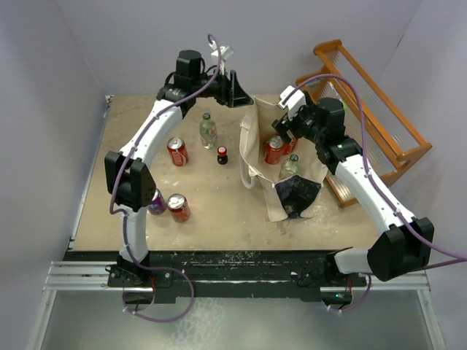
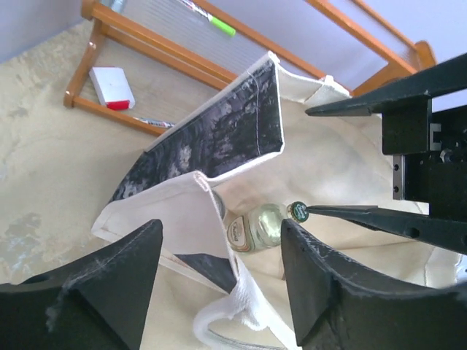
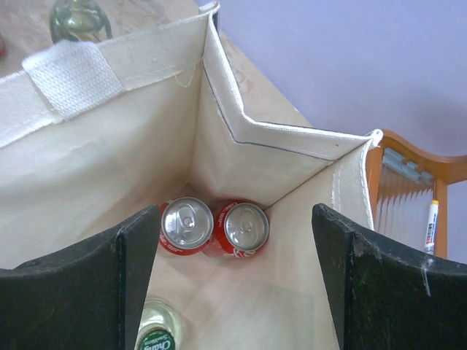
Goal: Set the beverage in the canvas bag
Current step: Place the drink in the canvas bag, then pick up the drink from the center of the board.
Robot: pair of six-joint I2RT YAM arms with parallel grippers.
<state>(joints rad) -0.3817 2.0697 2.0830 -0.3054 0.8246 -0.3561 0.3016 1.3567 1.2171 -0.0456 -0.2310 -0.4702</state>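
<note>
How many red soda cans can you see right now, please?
4 red cans: two side by side inside the canvas bag, one near the clear bottle, one beside the purple can. The bag may hide more.

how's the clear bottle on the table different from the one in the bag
The table bottle stands on the bare tabletop, left of the canvas bag. The bagged bottle sits inside it, beside two red cans. The bagged bottle is near the open right gripper. The table bottle has no gripper over it. Both are clear bottles.
</note>
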